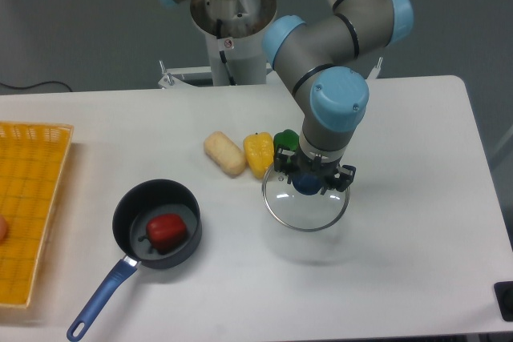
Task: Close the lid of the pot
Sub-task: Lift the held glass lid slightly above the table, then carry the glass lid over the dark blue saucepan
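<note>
The pot (155, 224) is a small dark blue-grey saucepan at the front left of the table, its long blue handle (100, 298) pointing toward the front edge. It stands uncovered with a red object (166, 231) inside. The lid (305, 202), a clear glass disc with a silver rim and dark blue knob, is right of centre, a shadow beneath it. My gripper (308, 182) points straight down and is shut on the lid's knob. Lid and pot are well apart.
A yellow mesh basket (28, 206) lies along the left edge. A pale bread-like piece (224, 154), a yellow pepper (258, 152) and a green item (285, 140) sit just behind the lid. The robot base (232, 30) rises at the back.
</note>
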Robot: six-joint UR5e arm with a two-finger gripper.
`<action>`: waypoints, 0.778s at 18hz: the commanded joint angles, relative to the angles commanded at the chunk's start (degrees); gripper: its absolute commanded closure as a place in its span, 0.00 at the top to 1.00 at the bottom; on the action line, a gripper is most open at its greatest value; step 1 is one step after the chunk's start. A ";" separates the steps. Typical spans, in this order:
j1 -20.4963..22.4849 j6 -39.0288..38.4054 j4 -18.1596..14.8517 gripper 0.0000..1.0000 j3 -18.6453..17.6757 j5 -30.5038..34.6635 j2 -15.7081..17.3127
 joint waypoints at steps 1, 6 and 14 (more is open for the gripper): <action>0.00 0.00 0.00 0.52 0.00 -0.09 0.09; 0.00 0.00 0.00 0.52 0.26 -0.88 0.18; -3.42 -2.02 -2.64 0.52 0.26 -0.79 2.72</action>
